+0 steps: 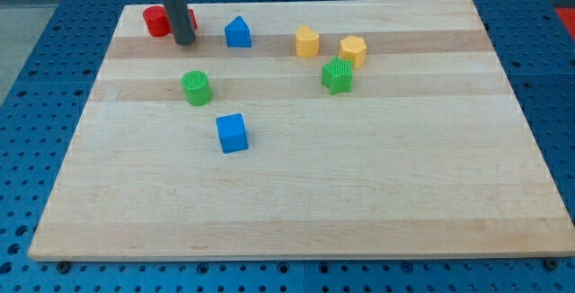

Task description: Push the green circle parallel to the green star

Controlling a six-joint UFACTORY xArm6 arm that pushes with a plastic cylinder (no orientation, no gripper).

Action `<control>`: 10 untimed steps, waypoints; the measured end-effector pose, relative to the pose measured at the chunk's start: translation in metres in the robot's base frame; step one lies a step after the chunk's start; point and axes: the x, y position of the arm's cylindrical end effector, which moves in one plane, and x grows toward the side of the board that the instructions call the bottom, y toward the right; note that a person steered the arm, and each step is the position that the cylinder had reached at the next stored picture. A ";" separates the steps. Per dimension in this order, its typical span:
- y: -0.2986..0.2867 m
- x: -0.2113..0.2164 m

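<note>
The green circle [197,87] sits on the wooden board at the view's left of centre. The green star [338,75] sits to the view's right of it, slightly higher in the view. My tip [184,39] rests at the view's top left, just right of a red block [160,21] and partly hiding it. The tip is above the green circle in the view and apart from it.
A blue house-shaped block [237,32] lies right of the tip. A blue cube [232,133] lies below the green circle. Two yellow blocks [307,41] [352,50] sit above the green star. The board's edge [296,255] runs along the bottom.
</note>
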 end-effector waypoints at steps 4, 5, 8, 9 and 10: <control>-0.004 0.091; -0.012 0.097; -0.009 0.114; 0.014 0.114; 0.039 0.112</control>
